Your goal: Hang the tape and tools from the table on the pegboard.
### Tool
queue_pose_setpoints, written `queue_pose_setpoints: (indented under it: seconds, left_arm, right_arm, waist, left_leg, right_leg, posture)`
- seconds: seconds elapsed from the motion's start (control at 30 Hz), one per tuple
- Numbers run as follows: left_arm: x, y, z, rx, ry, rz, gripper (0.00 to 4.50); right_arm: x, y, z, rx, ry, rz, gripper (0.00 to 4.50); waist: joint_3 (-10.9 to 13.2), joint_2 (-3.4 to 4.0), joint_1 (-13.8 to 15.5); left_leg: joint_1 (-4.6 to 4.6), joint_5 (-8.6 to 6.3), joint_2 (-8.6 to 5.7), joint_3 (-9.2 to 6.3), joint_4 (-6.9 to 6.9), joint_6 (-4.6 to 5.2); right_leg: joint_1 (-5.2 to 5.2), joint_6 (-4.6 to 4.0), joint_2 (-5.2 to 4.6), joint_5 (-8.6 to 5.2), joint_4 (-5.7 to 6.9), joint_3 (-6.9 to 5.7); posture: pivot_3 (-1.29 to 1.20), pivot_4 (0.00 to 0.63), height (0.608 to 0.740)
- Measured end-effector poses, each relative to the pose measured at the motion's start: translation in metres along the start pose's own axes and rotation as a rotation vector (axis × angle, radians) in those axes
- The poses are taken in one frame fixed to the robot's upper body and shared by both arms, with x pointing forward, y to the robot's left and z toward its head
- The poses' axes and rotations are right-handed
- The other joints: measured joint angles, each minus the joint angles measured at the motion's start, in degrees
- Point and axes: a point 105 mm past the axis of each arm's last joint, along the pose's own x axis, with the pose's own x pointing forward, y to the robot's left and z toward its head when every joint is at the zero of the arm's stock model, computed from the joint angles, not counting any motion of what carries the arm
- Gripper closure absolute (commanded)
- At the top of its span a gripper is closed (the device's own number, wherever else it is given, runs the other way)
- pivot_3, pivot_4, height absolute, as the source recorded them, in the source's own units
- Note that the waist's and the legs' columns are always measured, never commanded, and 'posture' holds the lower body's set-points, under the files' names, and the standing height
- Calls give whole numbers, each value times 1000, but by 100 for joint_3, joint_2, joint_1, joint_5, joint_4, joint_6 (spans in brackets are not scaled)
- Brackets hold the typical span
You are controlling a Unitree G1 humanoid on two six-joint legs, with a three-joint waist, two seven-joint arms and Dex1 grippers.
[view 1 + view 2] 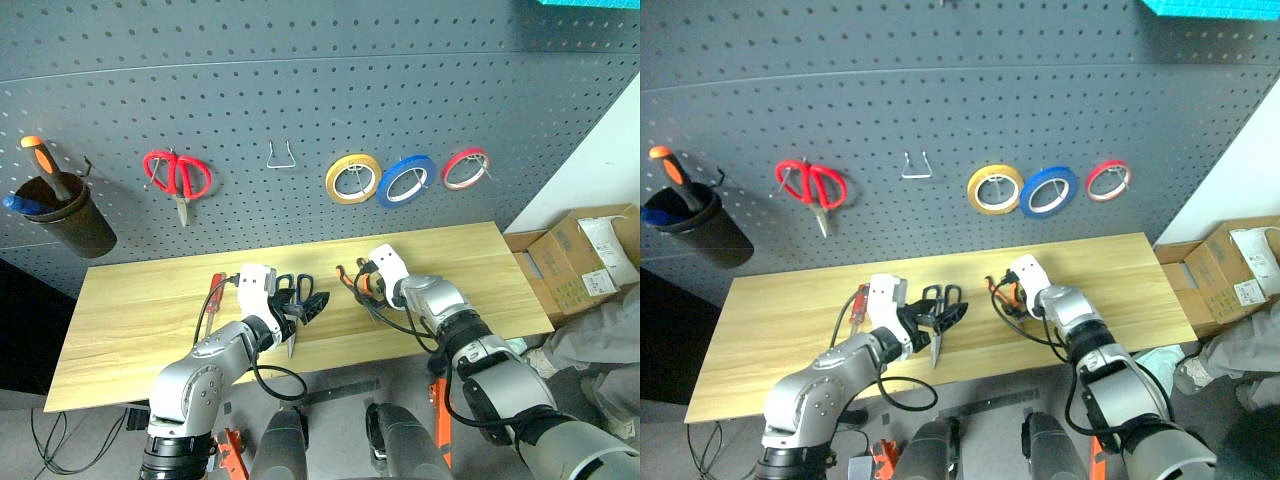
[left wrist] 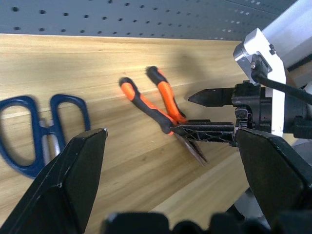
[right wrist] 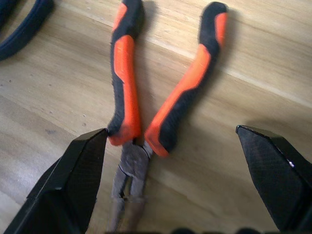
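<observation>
The small pliers (image 3: 146, 97) with orange-and-black handles lie on the light wood table (image 1: 150, 330). My right gripper (image 3: 170, 131) is open, one finger on each side of the pliers near their joint. Dark-blue-handled scissors (image 1: 300, 297) lie just left of them. My left gripper (image 1: 285, 318) stands open at the scissors' near side, with nothing between its fingers. Further left on the table lies a slim red-handled screwdriver (image 1: 212, 297). The blue tape (image 1: 405, 181) hangs on a hook of the dark grey pegboard (image 1: 300, 90).
On the pegboard hang red-handled scissors (image 1: 178, 177), a bare metal hook (image 1: 283, 155), a yellow roll (image 1: 351, 179) and a red roll (image 1: 465, 168). A dark cup (image 1: 65, 220) at the left holds an orange-handled screwdriver. Cardboard boxes (image 1: 585, 255) and a person's legs (image 1: 600, 340) are right of the table.
</observation>
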Motion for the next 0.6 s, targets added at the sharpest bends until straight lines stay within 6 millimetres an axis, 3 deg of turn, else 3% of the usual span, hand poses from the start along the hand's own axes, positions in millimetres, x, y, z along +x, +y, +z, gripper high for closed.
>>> queue_pose_setpoints:
  seconds: [0.23,0.5,0.6]
  left_arm:
    - [-5,-1,-4,-4,5,11,0]
    - [-6,-1,-5,-9,3,22,0]
    - [-6,-1,-5,-10,2,22,0]
  right_arm:
    - [6,10,9,26,17,12,33]
    - [9,-1,9,-33,14,-64,33]
    - [9,-4,8,-65,14,-80,645]
  waist:
    - [77,-3,24]
    - [88,-2,71]
    - [90,-2,78]
  left_leg:
    - [-3,0,-2,-5,1,0]
    - [-3,0,-2,-7,2,0]
    - [-3,0,-2,-7,1,0]
  right_leg:
    - [-1,-3,-2,-3,-2,-5]
    - [0,-13,-2,-9,-3,-8]
    - [0,-15,-2,-11,-4,-8]
  posture:
    - [221,289,740]
    - [225,291,740]
    - [220,290,740]
